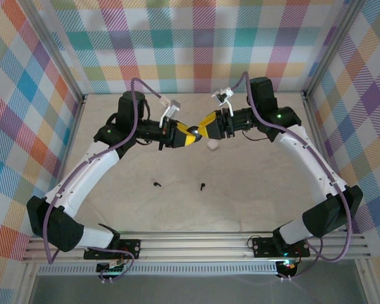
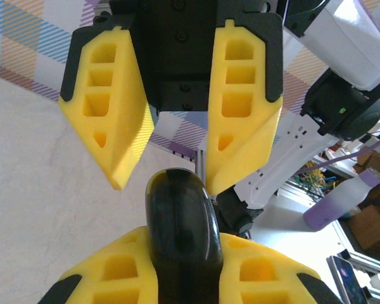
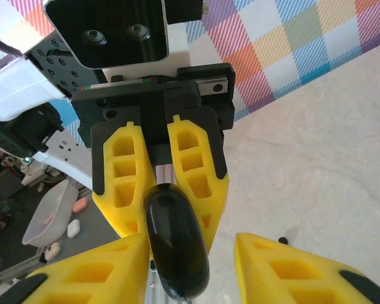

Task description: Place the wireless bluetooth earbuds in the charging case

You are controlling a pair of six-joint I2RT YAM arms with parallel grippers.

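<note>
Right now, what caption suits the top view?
Left end effector holds black case before open right end effector; two earbuds lie below.

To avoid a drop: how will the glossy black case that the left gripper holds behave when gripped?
Probably slippery: the black case looks glossy and rounded, so it may slide out of a pinch. Likely rigid: the left gripper clamps it with no visible dent.

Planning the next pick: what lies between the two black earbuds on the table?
Nothing: the top external view shows bare table between the left black earbud and the right black earbud.
</note>
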